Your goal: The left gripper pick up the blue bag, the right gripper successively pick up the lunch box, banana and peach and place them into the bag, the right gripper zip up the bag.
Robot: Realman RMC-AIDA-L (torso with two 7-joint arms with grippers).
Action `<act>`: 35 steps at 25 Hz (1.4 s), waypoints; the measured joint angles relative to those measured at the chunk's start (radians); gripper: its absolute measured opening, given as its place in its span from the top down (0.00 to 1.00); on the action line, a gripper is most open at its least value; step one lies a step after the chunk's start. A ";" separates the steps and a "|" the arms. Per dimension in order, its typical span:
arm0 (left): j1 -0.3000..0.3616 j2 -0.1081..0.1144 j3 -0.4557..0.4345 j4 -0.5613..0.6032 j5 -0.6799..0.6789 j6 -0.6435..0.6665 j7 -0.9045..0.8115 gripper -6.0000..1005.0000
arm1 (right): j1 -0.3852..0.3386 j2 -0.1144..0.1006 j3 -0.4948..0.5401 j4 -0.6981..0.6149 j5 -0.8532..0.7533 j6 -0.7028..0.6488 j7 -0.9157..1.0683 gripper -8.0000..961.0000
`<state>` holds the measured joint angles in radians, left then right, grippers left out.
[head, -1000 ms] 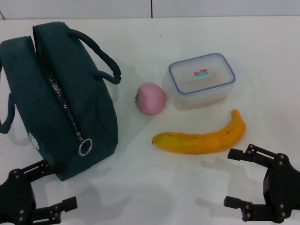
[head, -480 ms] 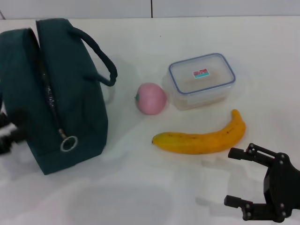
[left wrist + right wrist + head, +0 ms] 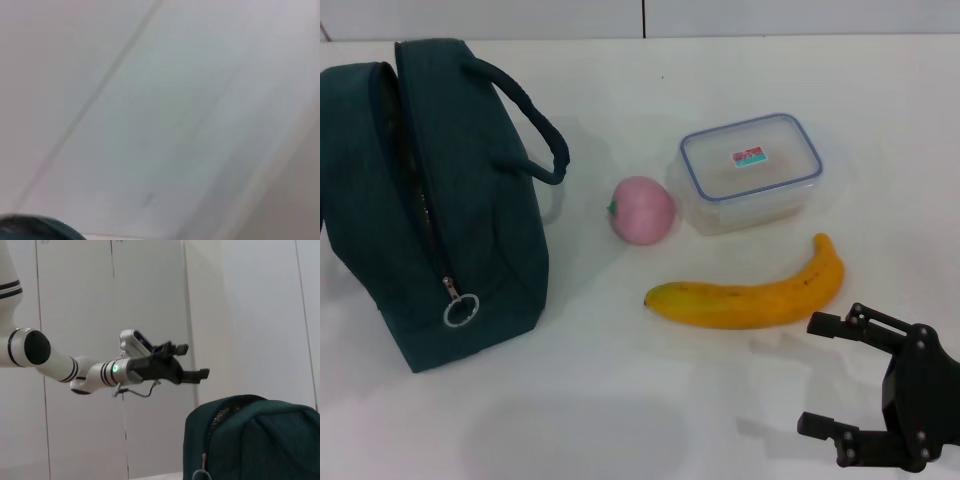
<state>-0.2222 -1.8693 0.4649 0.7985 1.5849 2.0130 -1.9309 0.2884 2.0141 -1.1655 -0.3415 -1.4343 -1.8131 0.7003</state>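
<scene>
Since half a second ago the left hand (image 3: 192,362) has left the head view; it is now seen only from the right wrist camera, raised in the air above the blue bag (image 3: 430,200), its fingers spread and nothing held. The bag has shifted only slightly and stands on the white worktop (image 3: 620,400) at the robot's left, zip open, the ring pull (image 3: 461,309) hanging at its near end; its contents cannot be seen. The lunch box (image 3: 750,170) stands lid-on, well to the right of the bag; what it holds cannot be told. The peach (image 3: 642,210) lies just beside the box, the banana (image 3: 750,295) nearer the robot. The right hand (image 3: 835,375) is held open near the banana, apart from it, unmoved.
</scene>
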 joint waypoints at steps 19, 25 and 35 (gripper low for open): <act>-0.243 0.032 0.013 0.508 0.622 -0.094 -0.660 0.14 | 0.006 0.000 0.001 0.002 0.000 0.001 -0.001 0.10; -0.261 0.022 0.061 0.477 0.657 -0.099 -0.672 0.15 | 0.006 0.000 0.001 0.003 0.000 0.005 -0.005 0.10; -0.328 -0.007 0.089 0.409 0.778 -0.123 -0.662 0.16 | 0.007 0.000 0.001 0.003 0.000 0.009 -0.006 0.10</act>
<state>-0.5498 -1.8761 0.5541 1.2076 2.3628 1.8895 -2.5933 0.2951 2.0141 -1.1642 -0.3389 -1.4344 -1.8038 0.6939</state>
